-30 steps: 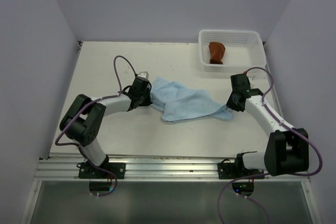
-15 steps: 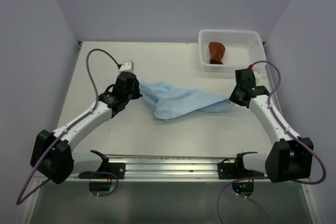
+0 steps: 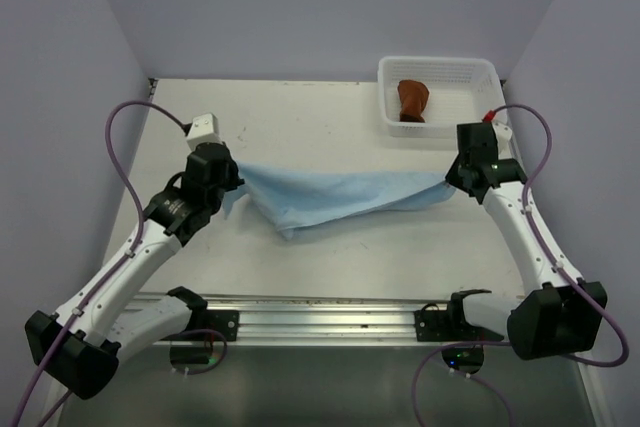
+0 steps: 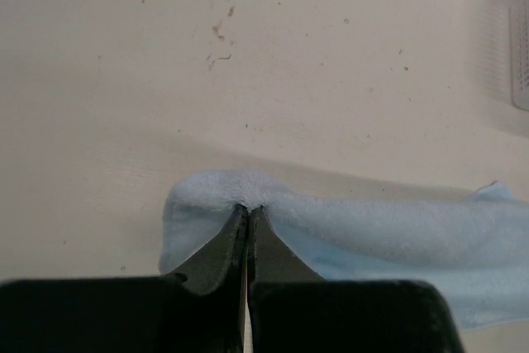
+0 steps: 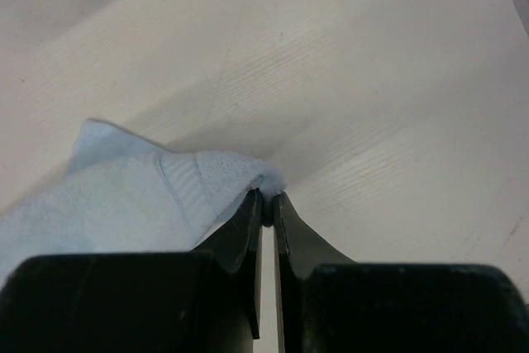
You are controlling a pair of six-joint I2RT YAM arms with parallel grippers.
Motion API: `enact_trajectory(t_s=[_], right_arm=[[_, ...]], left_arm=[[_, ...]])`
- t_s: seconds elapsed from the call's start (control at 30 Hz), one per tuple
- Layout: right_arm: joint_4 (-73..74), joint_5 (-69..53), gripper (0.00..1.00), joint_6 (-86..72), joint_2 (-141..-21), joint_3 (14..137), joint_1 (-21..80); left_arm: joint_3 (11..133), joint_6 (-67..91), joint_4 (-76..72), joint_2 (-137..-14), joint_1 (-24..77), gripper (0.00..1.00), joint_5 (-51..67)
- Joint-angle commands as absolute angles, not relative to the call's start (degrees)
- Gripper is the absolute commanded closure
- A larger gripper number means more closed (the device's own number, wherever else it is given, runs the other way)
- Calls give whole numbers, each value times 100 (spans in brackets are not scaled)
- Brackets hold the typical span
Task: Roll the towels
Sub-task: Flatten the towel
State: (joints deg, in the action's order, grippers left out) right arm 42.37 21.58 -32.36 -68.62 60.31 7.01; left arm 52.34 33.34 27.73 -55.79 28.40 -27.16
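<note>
Tabletop point(image 3: 330, 117), pale and lightly scuffed, runs from the rail at the near edge to the far wall. The left arm point(image 3: 150, 247) reaches from the near left corner up toward the far left. The right arm point(image 3: 525, 237) reaches up along the right side, and a purple cable loops over each wrist.

A light blue towel point(image 3: 330, 197) is drawn out in a long band across the middle of the table, from one gripper to the other. Its upper edge is nearly straight. Its lower edge sags to a point nearer the left end, and whether that point touches the table cannot be told.

A white mesh basket point(image 3: 437, 60) sits in the far right corner, well apart from the blue towel. A brown rolled towel point(image 3: 411, 100) lies inside it, toward its left half.

The left gripper point(image 3: 228, 185) holds the towel's left end. In the left wrist view its dark fingers point(image 4: 216, 250) are pressed together, and a fold of blue cloth bunches over their tips. A shadow lies on the table behind the cloth.

The right gripper point(image 3: 455, 179) holds the right end, just near of the basket. In the right wrist view its fingers point(image 5: 235, 233) are pinched tight on a corner of the towel. The cloth trails off to the left, and a soft shadow lies on the surface below it.
</note>
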Motion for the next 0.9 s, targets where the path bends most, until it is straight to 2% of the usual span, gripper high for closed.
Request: enact_trajectory(t_s=[0.0,0.33,0.67,0.87], right_arm=[[4359,2522,100,-3252,-6908,6459,659],[4308,2198,100,-3305,-6865,6829,633],[3903,933,100,-3051,-5907,6548,808],[4033,1028,100,-3155,-5326,6416,835]], left_arm=[[5651,3261,2936,-5642,2795,100,-3225],[6767,2690,2988,-5792,2795,100,-3691],[6513,2610,3050,-5019,2795,100,-3603],[6530,2479,3147,-4623,2795,100,-3920]])
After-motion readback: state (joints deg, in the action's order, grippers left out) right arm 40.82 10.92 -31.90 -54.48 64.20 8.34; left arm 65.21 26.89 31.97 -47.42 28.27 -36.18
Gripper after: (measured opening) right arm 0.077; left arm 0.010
